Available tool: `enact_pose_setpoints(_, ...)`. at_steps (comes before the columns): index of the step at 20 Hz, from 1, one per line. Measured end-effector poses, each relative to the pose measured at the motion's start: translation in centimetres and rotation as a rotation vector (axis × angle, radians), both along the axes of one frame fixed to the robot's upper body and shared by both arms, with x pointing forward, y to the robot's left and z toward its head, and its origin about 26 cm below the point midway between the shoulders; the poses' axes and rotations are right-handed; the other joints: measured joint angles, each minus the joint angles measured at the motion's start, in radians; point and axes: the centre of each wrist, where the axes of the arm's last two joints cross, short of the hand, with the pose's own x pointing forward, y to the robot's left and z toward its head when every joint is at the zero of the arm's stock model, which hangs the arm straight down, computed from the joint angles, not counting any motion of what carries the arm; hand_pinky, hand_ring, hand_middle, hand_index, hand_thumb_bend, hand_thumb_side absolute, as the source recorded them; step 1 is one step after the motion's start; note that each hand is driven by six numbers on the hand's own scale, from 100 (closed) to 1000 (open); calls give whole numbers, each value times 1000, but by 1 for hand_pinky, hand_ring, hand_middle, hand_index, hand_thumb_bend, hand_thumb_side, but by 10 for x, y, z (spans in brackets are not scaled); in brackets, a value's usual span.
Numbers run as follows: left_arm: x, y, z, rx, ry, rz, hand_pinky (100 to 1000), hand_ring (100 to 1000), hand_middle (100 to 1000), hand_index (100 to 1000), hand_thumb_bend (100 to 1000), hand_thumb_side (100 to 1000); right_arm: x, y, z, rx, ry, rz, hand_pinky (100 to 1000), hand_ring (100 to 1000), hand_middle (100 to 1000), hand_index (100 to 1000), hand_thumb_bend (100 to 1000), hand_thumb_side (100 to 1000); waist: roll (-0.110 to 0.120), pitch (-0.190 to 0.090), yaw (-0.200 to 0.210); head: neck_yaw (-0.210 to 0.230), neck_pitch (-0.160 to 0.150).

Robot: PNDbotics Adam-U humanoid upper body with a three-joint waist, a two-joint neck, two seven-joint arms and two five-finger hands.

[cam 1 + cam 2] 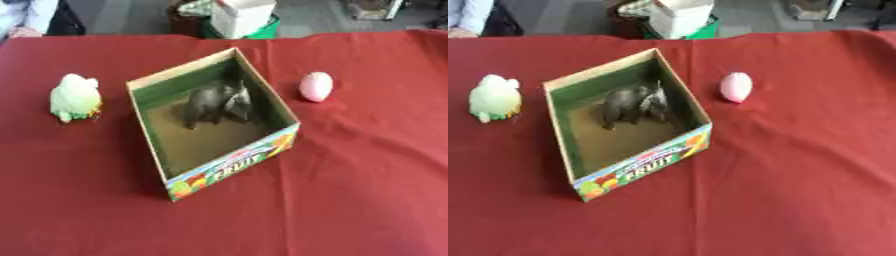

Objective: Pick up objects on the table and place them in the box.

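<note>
Hands: neither shows in either view; their state cannot be told.
Box (229, 169): frame centre, open, "FRUIT" on its near wall.
Grey animal toy (217, 102): inside box, far half.
Green plush (75, 97): left of box, apart.
Pink egg-shaped object (316, 86): right of box, apart.
Table (367, 190): red cloth.

Likely an office or lab: red-clothed table (367, 190), grey floor (131, 15), stacked boxes (241, 15) behind.

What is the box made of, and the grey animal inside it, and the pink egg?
The box looks like cardboard: thin walls, green inside, with printed fruit pictures outside. The grey animal seems to be dull plastic or rubber, since it stands stiffly, though that is uncertain. The pink egg looks smooth, with a pale shine on top, probably plastic.
</note>
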Motion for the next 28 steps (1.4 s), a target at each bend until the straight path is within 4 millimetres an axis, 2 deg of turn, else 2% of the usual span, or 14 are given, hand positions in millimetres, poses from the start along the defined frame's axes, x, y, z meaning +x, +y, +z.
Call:
enact_pose_setpoints(9, 2, 17, -14, -115, -155, 32, 664, 687, 750, 870, 602, 773, 1, 9, 27, -80, 9, -48, 702, 851, 829, 885, 164, 1000, -8, 7, 7, -22, -3)
enact_pose_setpoints(13, 2, 18, -17, -156, -196, 5, 666, 684, 746, 864, 545, 800, 8, 12, 39, -160, 46, -104, 707, 855, 833, 884, 156, 1000, -11, 9, 14, -30, -3)
enact_pose_setpoints(14, 2, 18, -18, -167, -206, -3, 665, 679, 733, 819, 518, 811, 12, 10, 40, -179, 59, -123, 707, 855, 833, 885, 151, 1000, -11, 10, 16, -32, -3)
enact_pose_setpoints(16, 3, 19, -19, -191, -219, -19, 663, 673, 728, 817, 472, 820, 23, 6, 40, -211, 92, -160, 708, 856, 833, 882, 152, 1000, -12, 11, 20, -37, -3)
enact_pose_setpoints(22, 3, 17, -21, -253, -245, -76, 666, 673, 731, 840, 451, 854, 63, -14, 31, -305, 197, -261, 713, 861, 834, 886, 172, 1000, -14, 13, 31, -50, -3)
enact_pose_setpoints(28, 3, 15, -22, -272, -261, -109, 666, 674, 733, 847, 454, 851, 100, -27, 12, -356, 289, -317, 717, 865, 837, 896, 212, 1000, -17, 17, 41, -69, -3)
